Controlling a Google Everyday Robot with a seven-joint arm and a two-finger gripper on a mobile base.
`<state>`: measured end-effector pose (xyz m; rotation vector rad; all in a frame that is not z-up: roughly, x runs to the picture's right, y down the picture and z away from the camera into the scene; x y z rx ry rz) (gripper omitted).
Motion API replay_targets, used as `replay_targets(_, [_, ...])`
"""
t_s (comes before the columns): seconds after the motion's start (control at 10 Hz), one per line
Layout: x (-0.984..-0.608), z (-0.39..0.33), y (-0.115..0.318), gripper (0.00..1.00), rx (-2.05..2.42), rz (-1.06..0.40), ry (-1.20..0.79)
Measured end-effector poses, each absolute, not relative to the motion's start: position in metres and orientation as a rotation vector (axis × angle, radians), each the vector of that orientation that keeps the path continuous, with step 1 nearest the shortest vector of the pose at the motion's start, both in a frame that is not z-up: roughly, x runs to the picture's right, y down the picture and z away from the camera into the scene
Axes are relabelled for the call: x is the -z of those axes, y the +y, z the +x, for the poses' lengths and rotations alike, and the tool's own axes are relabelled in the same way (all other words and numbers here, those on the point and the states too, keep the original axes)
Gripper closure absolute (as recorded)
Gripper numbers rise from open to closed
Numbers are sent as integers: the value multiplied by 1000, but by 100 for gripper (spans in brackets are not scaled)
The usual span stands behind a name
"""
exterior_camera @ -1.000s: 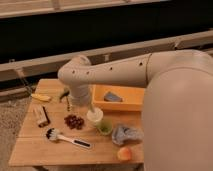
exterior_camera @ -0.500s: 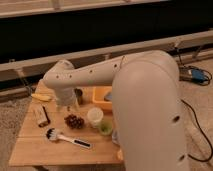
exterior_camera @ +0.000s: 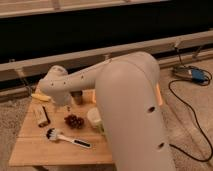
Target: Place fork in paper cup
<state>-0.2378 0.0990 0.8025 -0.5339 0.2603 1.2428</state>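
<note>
The white paper cup (exterior_camera: 94, 117) stands upright on the wooden table (exterior_camera: 35, 147), right of centre, partly covered by my arm. My gripper (exterior_camera: 63, 103) hangs below the wrist (exterior_camera: 55, 84) over the back left of the table. It is left of the dark can (exterior_camera: 76, 97) and up and left of the cup, apart from it. I cannot make out the fork; it may be hidden at the gripper or behind the arm.
A dark-bristled brush with a black-and-white handle (exterior_camera: 67, 138) lies at the front left. A dark red cluster (exterior_camera: 74, 121) sits left of the cup. A banana (exterior_camera: 39, 97) and a small box (exterior_camera: 42, 115) lie at the left. My arm hides the table's right side.
My arm has swung left and nearer the camera, covering more of the table's right half. The gripper has moved left, away from the cup towards the back left.
</note>
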Motion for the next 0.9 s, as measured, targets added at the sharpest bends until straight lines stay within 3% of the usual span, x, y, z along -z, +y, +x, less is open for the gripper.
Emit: replay_targets(0.9, [-868,-258,73,35,-1159,-524,185])
